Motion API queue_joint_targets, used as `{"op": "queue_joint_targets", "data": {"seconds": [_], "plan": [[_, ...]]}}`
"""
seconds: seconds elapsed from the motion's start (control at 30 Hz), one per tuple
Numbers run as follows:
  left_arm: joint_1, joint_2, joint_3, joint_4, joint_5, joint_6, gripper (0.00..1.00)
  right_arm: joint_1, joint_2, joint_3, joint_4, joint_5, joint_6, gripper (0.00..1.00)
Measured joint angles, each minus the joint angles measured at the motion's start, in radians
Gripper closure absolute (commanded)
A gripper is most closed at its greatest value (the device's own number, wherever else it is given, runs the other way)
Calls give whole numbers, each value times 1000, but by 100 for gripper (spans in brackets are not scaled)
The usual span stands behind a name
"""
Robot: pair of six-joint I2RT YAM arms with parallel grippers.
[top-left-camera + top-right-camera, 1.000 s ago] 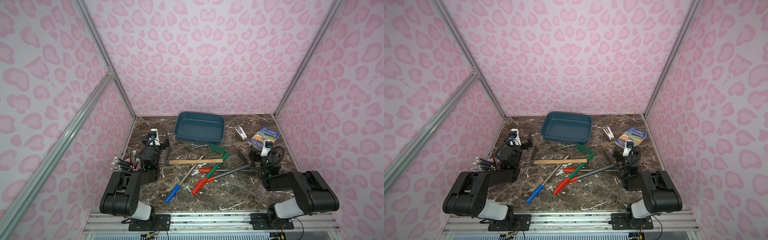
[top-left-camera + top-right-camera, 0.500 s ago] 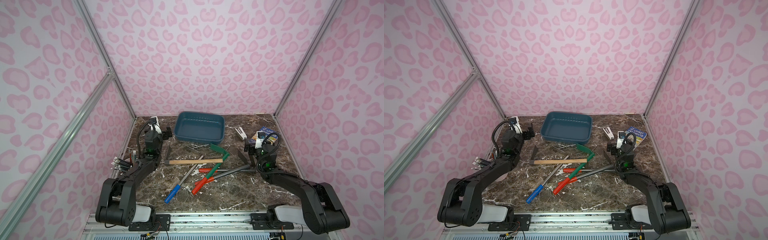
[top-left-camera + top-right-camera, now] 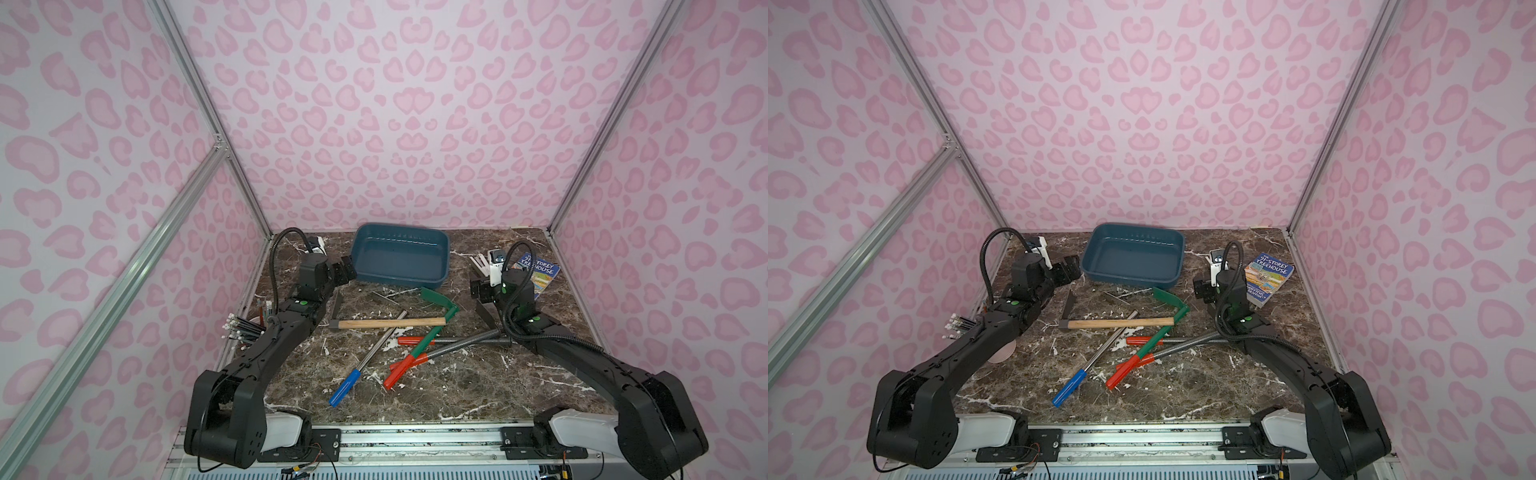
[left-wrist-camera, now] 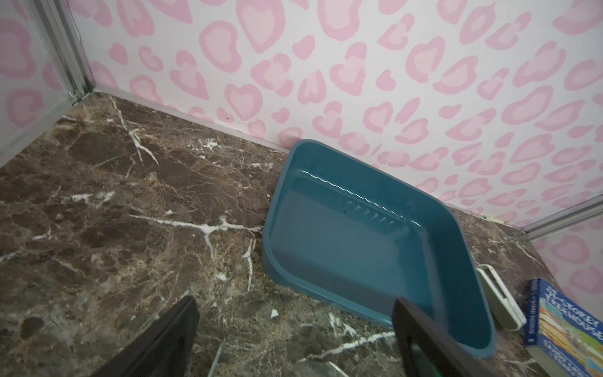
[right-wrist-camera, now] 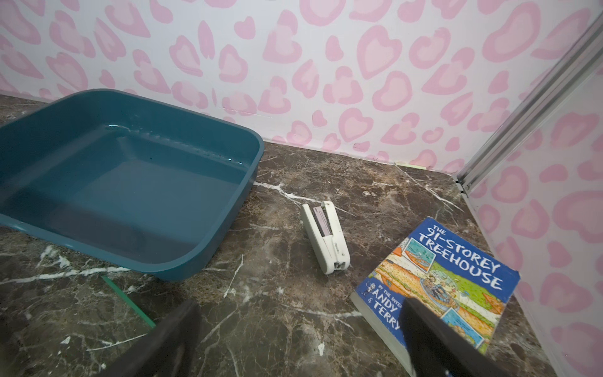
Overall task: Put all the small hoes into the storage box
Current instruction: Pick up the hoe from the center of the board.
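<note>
- The left gripper [image 3: 347, 272] has its jaws spread wide and nothing is between them. In the left wrist view its two dark fingers [image 4: 163, 342] stand far apart above the marble.
- This gripper hangs just beside the left end of the storage box [image 3: 399, 283], near the corner that faces the robot. Whether it touches the rim, I cannot tell.
- The right gripper [image 3: 482, 301] is also wide open and has hold of nothing. It is above the table [image 3: 457, 386], between the storage box and a blue book [image 3: 538, 274], and a white stapler [image 5: 326, 240] lies just beyond it.
- The small hoe [image 3: 435, 333] lies flat on the table, outside the storage box and in front of its front wall. Its green blade points toward the box and is near it but apart from it. The green shaft runs toward the robot and ends in a red grip.
- Neither gripper touches the small hoe. It lies between the two, nearer to the right gripper.
- A hoe [image 3: 390, 323] with a wooden handle lies crosswise, with the end of its handle just beside the neck of the small hoe.
- A red-handled tool [image 3: 411, 340] crosses the small hoe's shaft. Another red-handled tool and a blue-handled screwdriver [image 3: 345, 386] lie near.
- The storage box stands upright against the back wall, about in the middle.
</note>
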Motion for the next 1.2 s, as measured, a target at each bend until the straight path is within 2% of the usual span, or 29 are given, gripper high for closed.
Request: {"op": "queue_joint_targets", "data": {"seconds": [0.3, 0.63, 0.83, 1.2], "plan": [[-24, -135, -53, -76, 89, -159, 4, 146, 104, 193, -190, 28, -54, 3], [-34, -187, -105, -110, 129, -314, 4, 276, 206, 272, -303, 27, -128, 12], [-35, -205, -119, -127, 147, -340, 4, 333, 249, 318, -371, 10, -157, 14], [-35, -211, -129, -135, 162, -334, 4, 373, 344, 399, -497, -94, -219, 20]]}}
